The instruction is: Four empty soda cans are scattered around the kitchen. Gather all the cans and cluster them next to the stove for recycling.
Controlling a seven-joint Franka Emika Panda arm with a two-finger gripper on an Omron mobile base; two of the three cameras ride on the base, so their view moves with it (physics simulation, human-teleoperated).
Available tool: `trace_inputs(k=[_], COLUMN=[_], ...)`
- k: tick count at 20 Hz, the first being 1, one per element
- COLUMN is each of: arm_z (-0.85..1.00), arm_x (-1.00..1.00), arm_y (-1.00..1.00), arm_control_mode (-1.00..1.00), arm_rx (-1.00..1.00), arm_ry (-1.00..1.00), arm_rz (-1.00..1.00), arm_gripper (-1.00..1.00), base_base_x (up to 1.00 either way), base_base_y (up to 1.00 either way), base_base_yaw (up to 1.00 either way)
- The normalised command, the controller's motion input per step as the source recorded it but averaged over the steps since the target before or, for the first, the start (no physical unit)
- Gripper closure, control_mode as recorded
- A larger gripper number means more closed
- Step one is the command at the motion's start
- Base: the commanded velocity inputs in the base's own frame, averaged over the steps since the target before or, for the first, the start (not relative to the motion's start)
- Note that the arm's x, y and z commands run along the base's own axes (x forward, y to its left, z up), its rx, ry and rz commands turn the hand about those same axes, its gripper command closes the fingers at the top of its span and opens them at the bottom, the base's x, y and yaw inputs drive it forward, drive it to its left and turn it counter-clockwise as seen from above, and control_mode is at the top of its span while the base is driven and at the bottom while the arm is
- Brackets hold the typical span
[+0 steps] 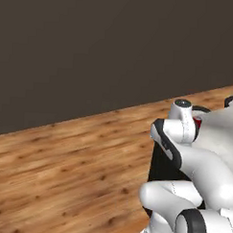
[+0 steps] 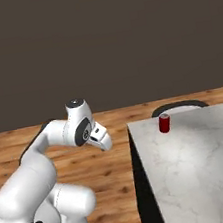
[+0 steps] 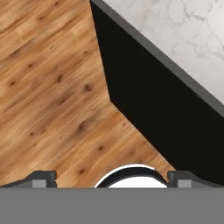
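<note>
One red soda can (image 2: 164, 124) with a silver top stands upright near the far left corner of a white marble counter (image 2: 203, 170). A sliver of that red can (image 1: 198, 123) peeks out behind my arm in the left base view. My gripper (image 3: 112, 178) is open, its two dark fingertips (image 3: 41, 177) spread wide with nothing between them. It looks down at the wood floor beside the counter's black side (image 3: 153, 100), left of the can and apart from it. The stove is out of view.
Wood plank floor (image 1: 63, 164) stretches to a dark wall (image 1: 92, 50). The counter's left edge and corner (image 2: 129, 127) lie close to my hand. A dark curved rim (image 2: 178, 106) rises behind the counter's far edge.
</note>
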Motion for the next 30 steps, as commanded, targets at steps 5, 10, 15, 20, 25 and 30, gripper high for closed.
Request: trace_inputs(k=[5, 10, 15, 20, 25, 30], arm_z=[0.0, 0.0, 0.0, 0.0, 0.0, 0.0], arm_x=[0.0, 0.0, 0.0, 0.0, 0.0, 0.0], arm_y=[0.0, 0.0, 0.0, 0.0, 0.0, 0.0], arm_control_mode=[1.0, 1.0, 1.0, 1.0, 1.0, 1.0], arm_rx=[0.0, 0.0, 0.0, 0.0, 0.0, 0.0], arm_ry=[0.0, 0.0, 0.0, 0.0, 0.0, 0.0], arm_rz=[0.0, 0.0, 0.0, 0.0, 0.0, 0.0], arm_gripper=[-1.0, -1.0, -1.0, -1.0, -1.0, -1.0], base_base_x=[0.41, 0.41, 0.4, 0.4, 0.41, 0.38], base_base_y=[0.27, 0.27, 0.27, 0.28, 0.29, 0.27], base_base_yaw=[-0.61, -0.61, -0.62, -0.61, -0.58, -0.51])
